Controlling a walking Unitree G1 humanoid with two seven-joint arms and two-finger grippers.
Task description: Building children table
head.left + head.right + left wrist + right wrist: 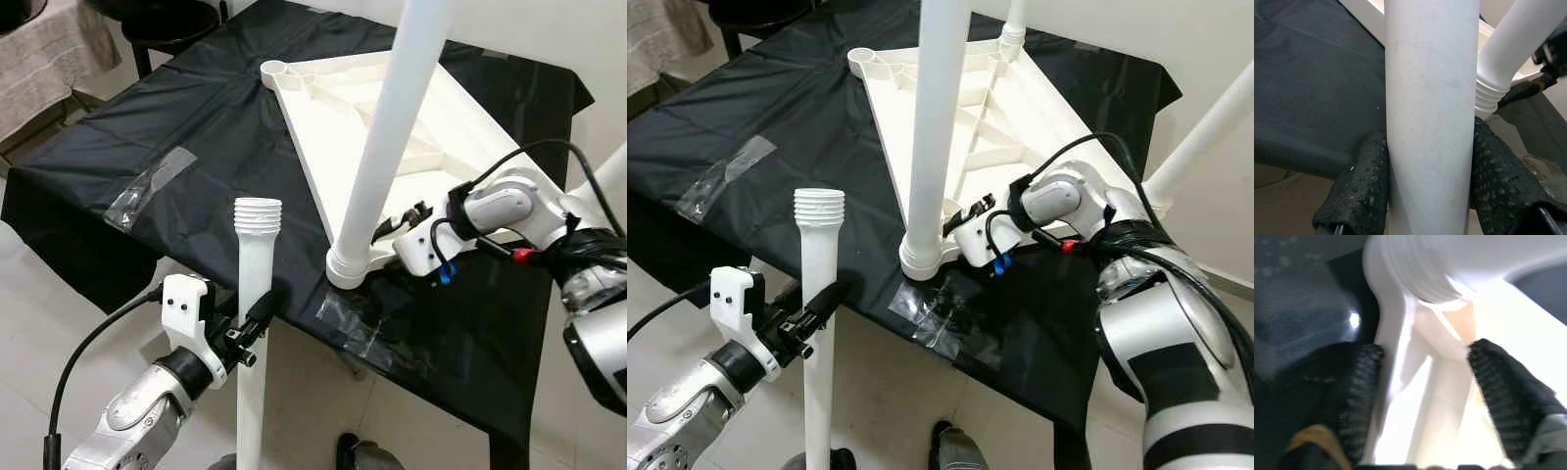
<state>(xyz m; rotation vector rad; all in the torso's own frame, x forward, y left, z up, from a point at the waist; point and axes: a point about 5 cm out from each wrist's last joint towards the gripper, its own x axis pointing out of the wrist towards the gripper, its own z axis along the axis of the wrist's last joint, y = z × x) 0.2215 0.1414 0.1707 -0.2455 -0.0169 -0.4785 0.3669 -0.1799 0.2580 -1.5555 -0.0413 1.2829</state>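
Left pincer (pixel 257 315) clamps a loose white table leg (pixel 256 294) upright, threaded end up, just off the desk (pixel 196 117) edge. Right pincer (pixel 397 219), half-open, straddles the inverted white tabletop (pixel 333 98) rim beside a fitted leg (pixel 387 137).

Black-covered table (pixel 196 117): upturned white tabletop (pixel 392 117), clear tape patches (pixel 147 186).

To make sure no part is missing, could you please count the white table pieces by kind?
Tabletop: 1
Legs standing on it: 3
Loose leg, held in the left end effector: 1
Total: 5
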